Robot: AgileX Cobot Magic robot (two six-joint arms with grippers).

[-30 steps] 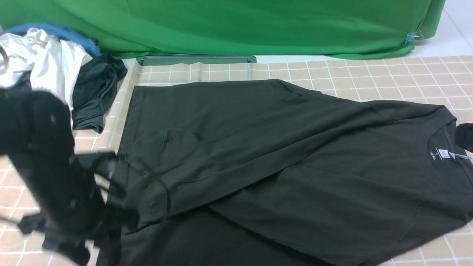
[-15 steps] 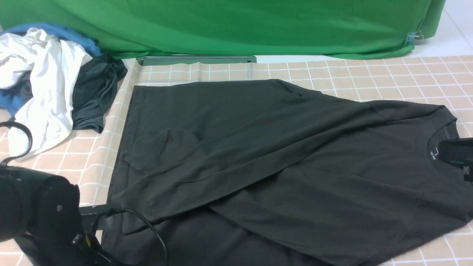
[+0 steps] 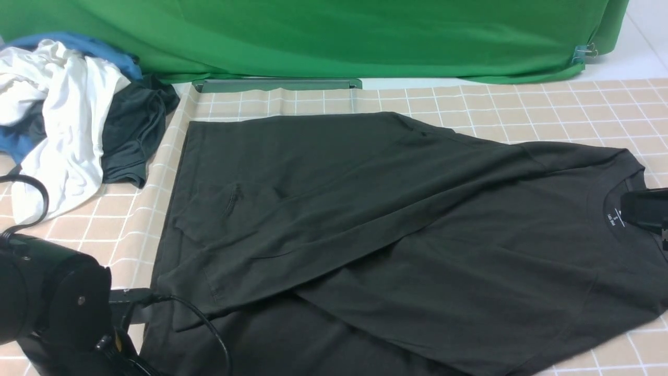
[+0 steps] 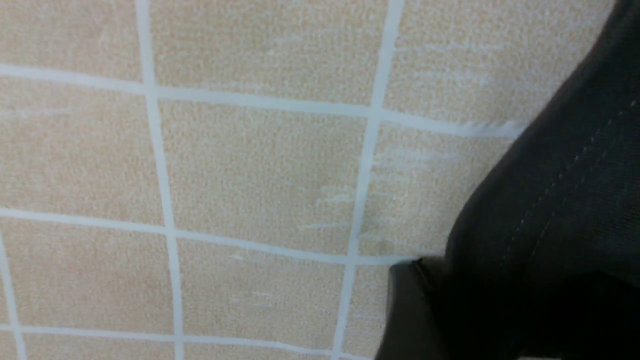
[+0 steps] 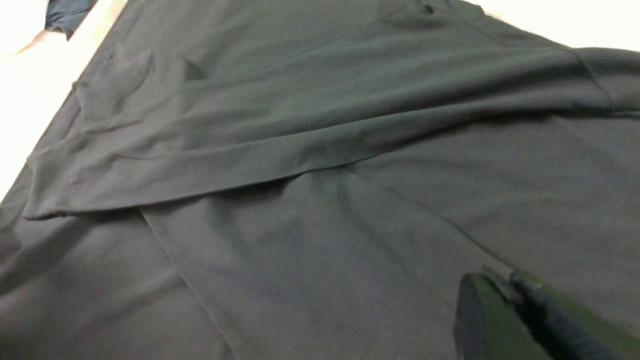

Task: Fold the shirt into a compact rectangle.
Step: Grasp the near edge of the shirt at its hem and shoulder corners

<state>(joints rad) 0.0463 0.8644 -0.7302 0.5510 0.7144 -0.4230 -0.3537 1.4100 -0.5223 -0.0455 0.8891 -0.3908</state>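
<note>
The left pincer (image 3: 141, 305) stands spread at the shirt (image 3: 396, 219) hem, arm low — right pincer (image 3: 644, 211) pressed together by the collar (image 3: 599, 206).

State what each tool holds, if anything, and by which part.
Seemingly nothing: the right tool sits shut at the collar of the shirt; the left tool stands open at its hem corner.
</note>
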